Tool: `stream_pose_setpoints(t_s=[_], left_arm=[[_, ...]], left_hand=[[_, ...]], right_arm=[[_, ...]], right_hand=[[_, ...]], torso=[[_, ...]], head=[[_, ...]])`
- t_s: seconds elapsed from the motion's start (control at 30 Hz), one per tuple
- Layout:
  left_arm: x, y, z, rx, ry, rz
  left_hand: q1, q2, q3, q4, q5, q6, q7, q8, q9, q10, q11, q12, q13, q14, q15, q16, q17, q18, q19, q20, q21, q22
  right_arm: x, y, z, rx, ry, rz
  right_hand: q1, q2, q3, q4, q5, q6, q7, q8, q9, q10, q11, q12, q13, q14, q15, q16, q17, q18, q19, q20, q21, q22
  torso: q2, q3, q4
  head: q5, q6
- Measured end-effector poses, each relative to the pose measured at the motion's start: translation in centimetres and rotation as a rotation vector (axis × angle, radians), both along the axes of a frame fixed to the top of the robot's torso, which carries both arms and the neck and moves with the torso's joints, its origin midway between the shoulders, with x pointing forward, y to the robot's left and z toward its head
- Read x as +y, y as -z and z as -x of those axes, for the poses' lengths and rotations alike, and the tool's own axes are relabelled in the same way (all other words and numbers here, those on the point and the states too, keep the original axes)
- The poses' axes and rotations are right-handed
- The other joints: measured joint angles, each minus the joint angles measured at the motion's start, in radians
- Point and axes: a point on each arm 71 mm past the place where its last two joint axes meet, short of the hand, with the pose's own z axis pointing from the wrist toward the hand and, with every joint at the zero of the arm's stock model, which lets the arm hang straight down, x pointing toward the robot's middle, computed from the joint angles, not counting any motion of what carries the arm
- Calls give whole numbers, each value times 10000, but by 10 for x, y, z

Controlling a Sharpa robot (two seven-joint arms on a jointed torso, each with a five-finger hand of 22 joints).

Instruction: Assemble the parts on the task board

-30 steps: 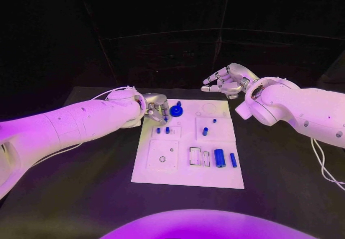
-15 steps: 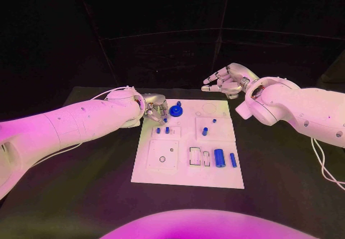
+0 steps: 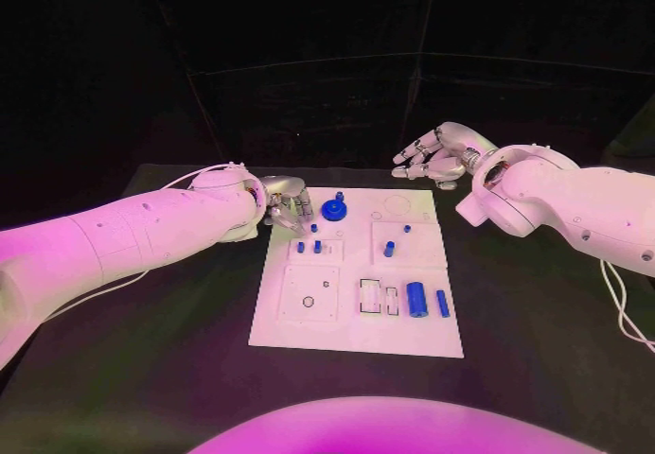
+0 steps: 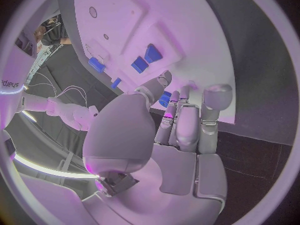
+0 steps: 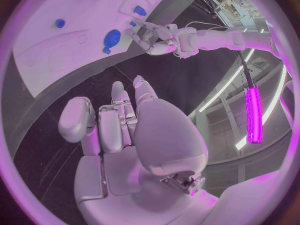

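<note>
The white task board (image 3: 410, 331) lies in the middle of the black table. A round blue part with a knob (image 3: 334, 210) stands near its far left corner, also seen as the round blue part (image 5: 112, 37). My left hand (image 3: 291, 206) hovers just left of it, fingers bent toward the thumb, holding nothing I can make out; a blue piece (image 4: 165, 98) shows between its fingertips. Two small blue pegs (image 3: 309, 248), a blue peg (image 3: 389, 250) and two blue cylinders (image 3: 427, 301) sit on the board. My right hand (image 3: 439, 156) hangs open beyond the board's far edge.
Rectangular recesses (image 3: 379, 297) and a square plate with a hole (image 3: 309, 295) mark the board's near half. Black table (image 3: 150, 359) stretches on both sides of the board. My left hand (image 5: 156, 37) shows at the board's corner in the right wrist view.
My left hand has drawn back slightly from the round blue part, toward the far left. My right hand has shifted a little to the right.
</note>
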Motion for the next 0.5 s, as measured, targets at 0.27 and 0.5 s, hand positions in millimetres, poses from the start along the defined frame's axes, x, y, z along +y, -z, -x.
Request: stream_pose_setpoints(t_s=[0.27,0.5], left_arm=[[36,-16,-6,-197,-883,1638],[56,-31,-1,400,-1740,5604]], left_hand=[[109,108,-350,110,133,14,110,6,70,-372,164,-2,5,-555,109,-735,-1485,308,-684,103,-1510,-1451],[286,597,-85,209,191,625,134,395,160,104,121,591,80,-2175,122,-2611,-4767,459,-1725,150,-2971,-2617]], right_arm=[[-12,10,2,-663,-502,2301],[-11,32,14,-1397,-1241,4502]], right_hand=[[756,-132,124,-262,-367,362,-133,38,-17,93,34,-2485,-2557,0,0,-301,-328,-1,0,0,-189,-264],[978,-149,356,-421,-598,517,-159,-105,-16,473,71,-3179,-3651,0,0,-417,-418,-1,62,61,-228,-281]], torso=[[-2,2,-4],[0,7,-22]], head=[[-51,78],[-237,203]])
